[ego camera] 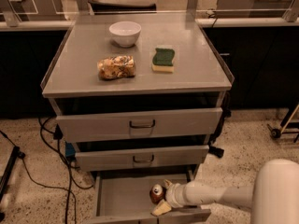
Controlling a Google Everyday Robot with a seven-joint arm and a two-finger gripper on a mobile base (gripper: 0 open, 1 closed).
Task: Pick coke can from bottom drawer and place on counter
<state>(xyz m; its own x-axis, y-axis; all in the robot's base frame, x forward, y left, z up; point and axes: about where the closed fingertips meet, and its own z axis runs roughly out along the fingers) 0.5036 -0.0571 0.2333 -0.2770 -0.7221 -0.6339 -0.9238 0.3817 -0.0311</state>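
Observation:
The coke can point(156, 193), red with a silver lid, stands upright on the floor of the pulled-out bottom drawer point(121, 199), towards its right side. My gripper point(162, 197) is reached into the drawer from the right on its white arm point(219, 195). It is open, with one finger behind the can and one pale finger point(161, 208) in front of it, so the can sits between them. The counter point(187, 78) is the grey cabinet top above.
On the counter are a white bowl point(125, 33), a crumpled snack bag point(116, 67) and a green-and-yellow sponge point(163, 60). Two shut drawer fronts point(140, 123) with dark handles overhang the bottom drawer. Black cables point(51, 162) lie on the floor at the left.

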